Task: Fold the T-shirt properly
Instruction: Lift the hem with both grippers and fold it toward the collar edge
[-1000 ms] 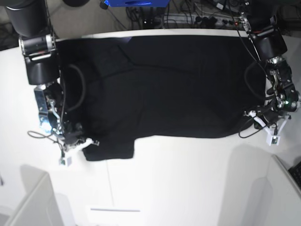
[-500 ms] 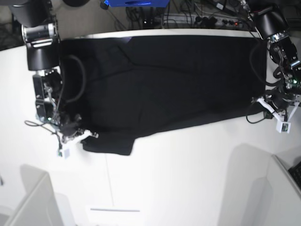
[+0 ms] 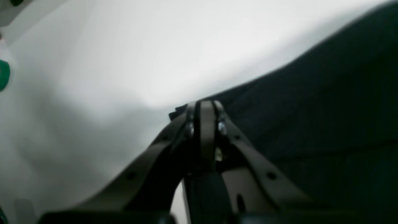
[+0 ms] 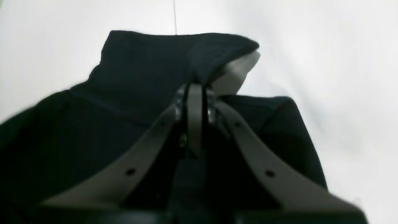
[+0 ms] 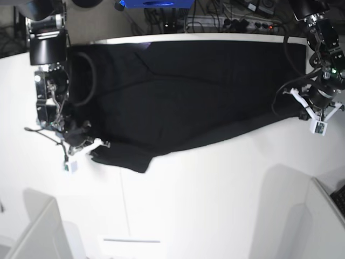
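Observation:
The black T-shirt (image 5: 188, 91) lies spread lengthwise across the far half of the white table (image 5: 215, 194), its near edge slanting from lower left to upper right. In the base view my right gripper (image 5: 93, 149) is at the shirt's near-left sleeve corner. In the right wrist view the right gripper (image 4: 194, 87) is shut on a raised fold of the T-shirt (image 4: 140, 68). My left gripper (image 5: 302, 111) sits at the shirt's right end. The left wrist view shows the left gripper (image 3: 202, 105) shut on the edge of the T-shirt (image 3: 326, 109). No print is visible.
Cables and a power strip (image 5: 226, 21) run behind the table's far edge, beside a blue object (image 5: 153, 2). White panels stand at the near-left corner (image 5: 38, 232) and near-right corner (image 5: 323, 216). A green part (image 3: 3, 74) shows at the left wrist view's edge.
Both grippers have moved toward the table's far side, dragging the shirt's near edge with them. The right end has risen most, so the near edge now slants.

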